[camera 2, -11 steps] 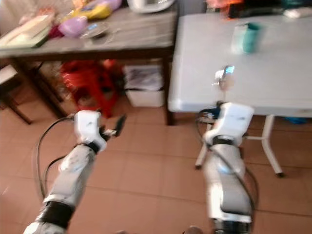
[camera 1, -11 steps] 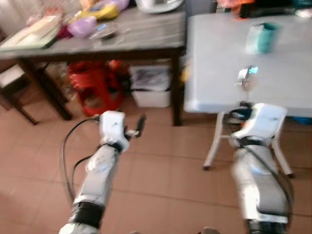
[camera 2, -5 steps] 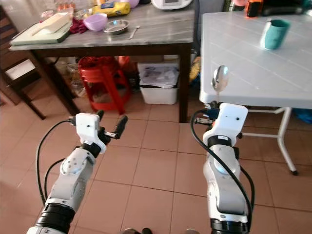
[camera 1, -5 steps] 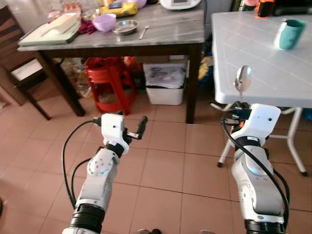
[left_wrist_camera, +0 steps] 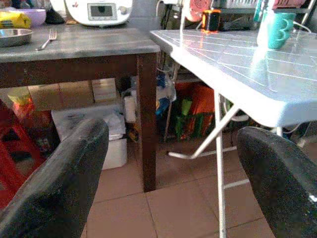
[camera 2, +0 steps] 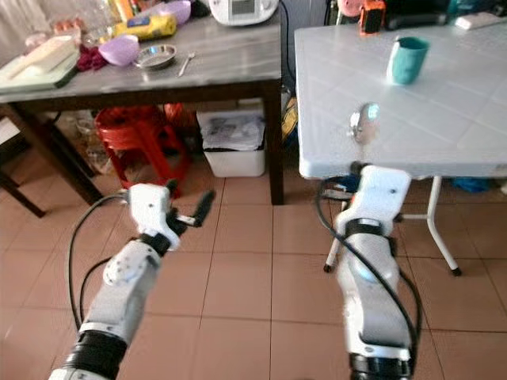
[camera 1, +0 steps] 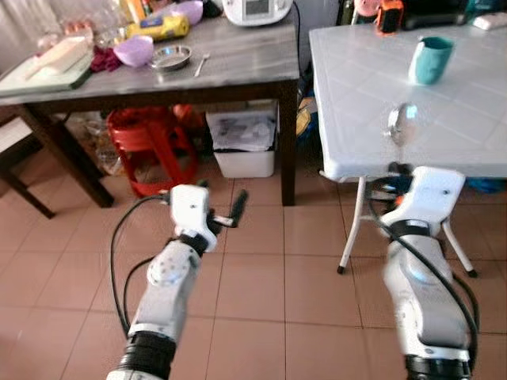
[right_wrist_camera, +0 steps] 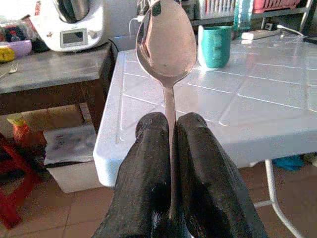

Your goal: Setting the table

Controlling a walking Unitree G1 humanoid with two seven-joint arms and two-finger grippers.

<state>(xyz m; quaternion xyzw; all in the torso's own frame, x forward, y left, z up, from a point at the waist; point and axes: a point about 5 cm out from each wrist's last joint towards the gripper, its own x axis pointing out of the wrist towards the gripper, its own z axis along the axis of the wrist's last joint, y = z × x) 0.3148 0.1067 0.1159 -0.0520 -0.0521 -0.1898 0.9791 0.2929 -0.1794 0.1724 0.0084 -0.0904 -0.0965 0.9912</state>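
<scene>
Shiny metal spoon point(right_wrist_camera: 166, 44) is the star here: the right gripper point(right_wrist_camera: 168, 148) has its two black fingers pressed tight around the handle, bowl end pointing straight forward, held just off the near edge of the white folding table point(camera 1: 475, 111). From where I'm standing the spoon's bowl sits right in front of that table's front rim, above the robot's right wrist. The left gripper point(left_wrist_camera: 173, 168) is out over the terracotta tile floor point(camera 1: 261, 285), fingers spread wide apart with nothing between them, pointing toward the gap where the two tables meet. On the white table there's a teal mug point(camera 1: 430, 59) further back, well apart from the spoon, and some orange and black thing point(camera 1: 387, 16) near the far edge, can't make out what it is. Next to it on the robot's left is a dark wooden table with a grey top point(camera 1: 238, 59), holding a purple bowl point(camera 1: 133, 51), a small steel dish point(camera 1: 172, 56), a fork point(camera 1: 201, 62), a yellow packet point(camera 1: 157, 28), a white kitchen appliance point(camera 1: 257, 9) and a tray point(camera 1: 47, 67) at the far left end. Underneath that table sit a red plastic stool point(camera 1: 150, 150) and a white bin point(camera 1: 244, 142).
</scene>
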